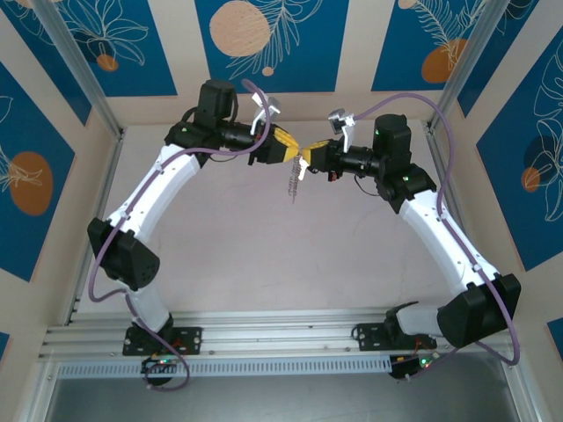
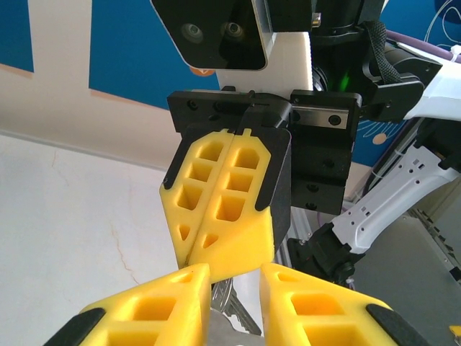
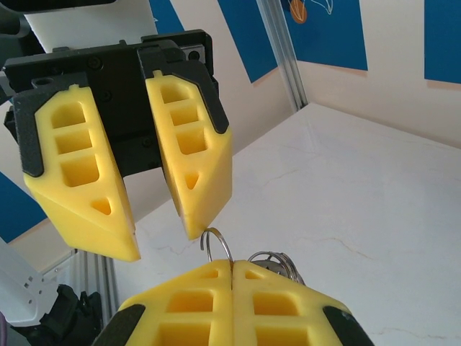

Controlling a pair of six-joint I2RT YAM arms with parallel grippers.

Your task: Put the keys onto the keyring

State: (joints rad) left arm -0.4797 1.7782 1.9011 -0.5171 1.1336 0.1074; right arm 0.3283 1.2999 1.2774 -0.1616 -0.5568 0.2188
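Right now both grippers meet in mid-air above the far middle of the bench (image 1: 220, 264). The right gripper (image 3: 232, 277) is clamped shut on the keyring (image 3: 216, 247). A thin wire arc sticks up out of the seam between its fingertips, with more silvery loops (image 3: 274, 261) just beside it. From above, a silvery bunch (image 1: 295, 183) hangs straight down from where the two grippers meet.

The left gripper (image 3: 160, 234) sits tip to tip with the right one, jaws partway apart. The right wrist camera shows nothing between its pads. The left wrist camera shows flat silvery blades, probably the keys (image 2: 229, 306), low in the gap between its fingers. That gap is far wider than a blade, so I judge it's not gripping. I can't make out a black head.

My read: the step in hand is getting a key onto the ring. To do it well:
- Hold the right grip hard so the ring can't rotate.
- Pinch the key near its head, leaving the hole exposed.
- Aim the hole at the ring's free end, not mid-arc.
- Follow the wire's curve rather than pushing straight.
- Use small moves, since the hanging bunch will swing and tug.
- Release nothing until the key is past the split.
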